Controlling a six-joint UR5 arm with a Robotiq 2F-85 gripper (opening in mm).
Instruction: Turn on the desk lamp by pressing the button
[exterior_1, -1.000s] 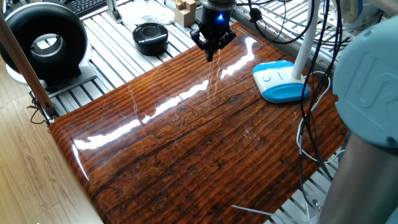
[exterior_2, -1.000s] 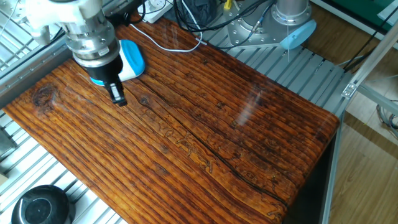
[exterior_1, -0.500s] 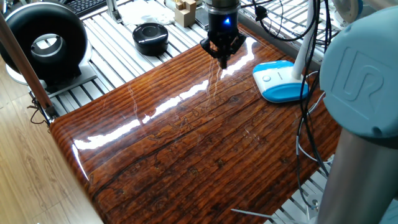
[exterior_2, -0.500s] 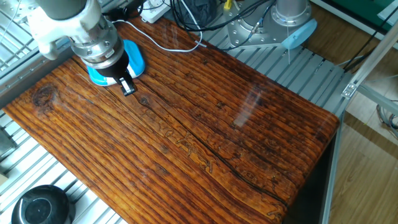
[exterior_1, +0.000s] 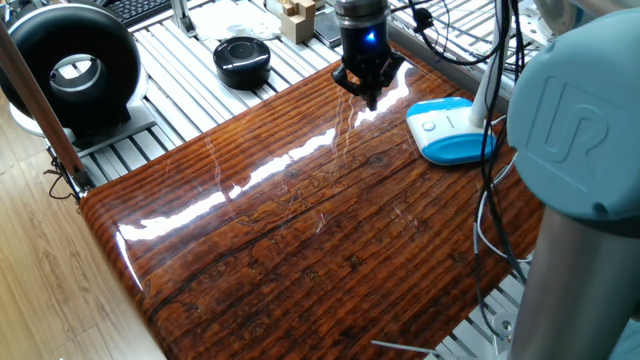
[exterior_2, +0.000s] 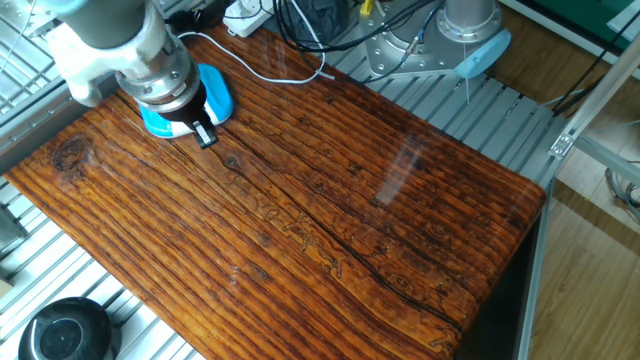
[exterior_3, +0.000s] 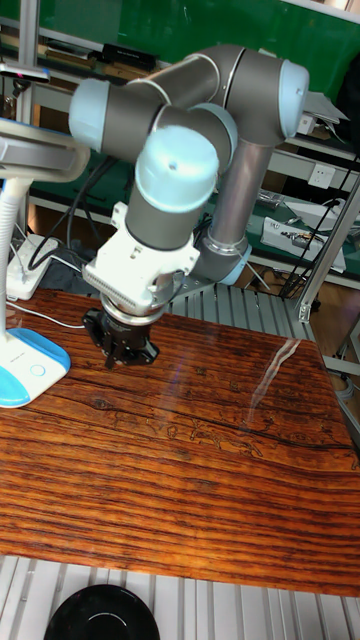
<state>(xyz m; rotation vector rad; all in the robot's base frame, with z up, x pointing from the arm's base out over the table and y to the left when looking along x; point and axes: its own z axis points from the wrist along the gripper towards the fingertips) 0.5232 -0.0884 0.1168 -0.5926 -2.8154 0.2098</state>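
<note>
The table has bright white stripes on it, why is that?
That is glare: in one fixed view the shiny wooden table mirrors lights above as white streaks; in the other fixed view and the tall fixed view the glare is only faint pale patches, so the wood grain shows clearly.

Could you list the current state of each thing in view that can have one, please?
desk lamp: upright on the wooden table, base flat, button not yet pressed; whether it is lit cannot be told.
gripper: pointing down above the table beside the lamp base, not touching it; shut.
round black disc device: lying flat on the metal slats beyond the table.
</note>
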